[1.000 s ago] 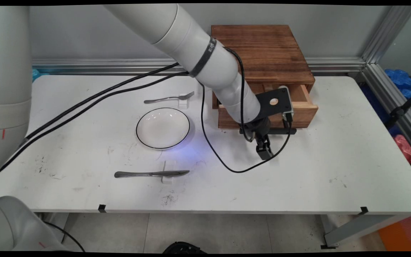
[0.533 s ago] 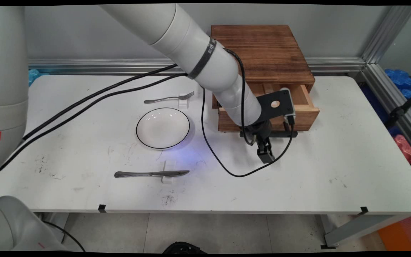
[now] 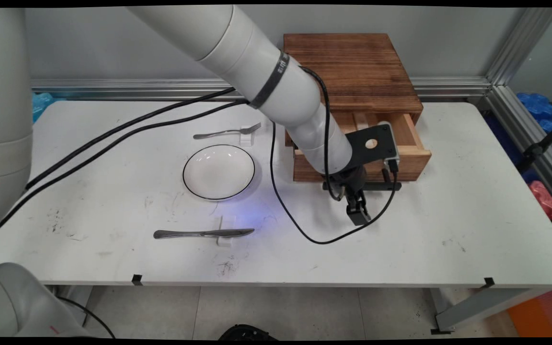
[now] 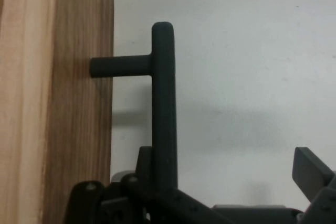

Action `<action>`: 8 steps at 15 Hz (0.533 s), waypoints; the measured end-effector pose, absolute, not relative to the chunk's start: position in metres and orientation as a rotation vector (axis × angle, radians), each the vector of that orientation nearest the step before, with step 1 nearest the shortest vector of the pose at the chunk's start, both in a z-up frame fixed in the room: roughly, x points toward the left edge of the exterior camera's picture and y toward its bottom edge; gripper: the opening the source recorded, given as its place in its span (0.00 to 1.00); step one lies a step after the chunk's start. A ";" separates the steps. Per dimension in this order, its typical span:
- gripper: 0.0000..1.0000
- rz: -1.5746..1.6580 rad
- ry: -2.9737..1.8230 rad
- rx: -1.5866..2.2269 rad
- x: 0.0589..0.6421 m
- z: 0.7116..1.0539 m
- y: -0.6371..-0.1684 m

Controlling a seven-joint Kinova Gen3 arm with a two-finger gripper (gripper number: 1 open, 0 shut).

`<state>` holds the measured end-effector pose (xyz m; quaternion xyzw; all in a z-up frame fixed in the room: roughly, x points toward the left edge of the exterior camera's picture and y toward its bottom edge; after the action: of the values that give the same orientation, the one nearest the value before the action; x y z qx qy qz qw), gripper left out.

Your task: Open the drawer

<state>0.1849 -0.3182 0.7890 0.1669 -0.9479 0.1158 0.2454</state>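
Observation:
A brown wooden cabinet (image 3: 352,67) stands at the back of the white table (image 3: 472,215), its single drawer (image 3: 412,153) pulled partly out. Across the drawer front (image 4: 52,103) runs a black bar handle (image 3: 379,186) (image 4: 164,87). My gripper (image 3: 355,200) (image 4: 226,158) is open and astride that bar. One finger (image 4: 144,158) sits behind the handle, between it and the wood. The other finger (image 4: 312,171) stands well clear on the table side. Nothing is pinched between them.
A white plate with a black rim (image 3: 218,171) lies left of the drawer. A fork (image 3: 225,132) rests on a small white block behind it, and a knife (image 3: 204,233) on another block in front. A black cable (image 3: 304,230) loops onto the table near the gripper.
The drawer has slid further out of the cabinet toward the table's near side, and my gripper has moved the same way with the handle.

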 end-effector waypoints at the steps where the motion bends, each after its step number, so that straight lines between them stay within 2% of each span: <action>1: 1.00 0.311 -2.587 0.456 0.184 0.790 -0.316; 8: 1.00 0.273 -2.586 0.460 0.181 0.793 -0.300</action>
<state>0.1806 -0.3001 0.7933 0.1688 -0.9488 0.1002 0.2476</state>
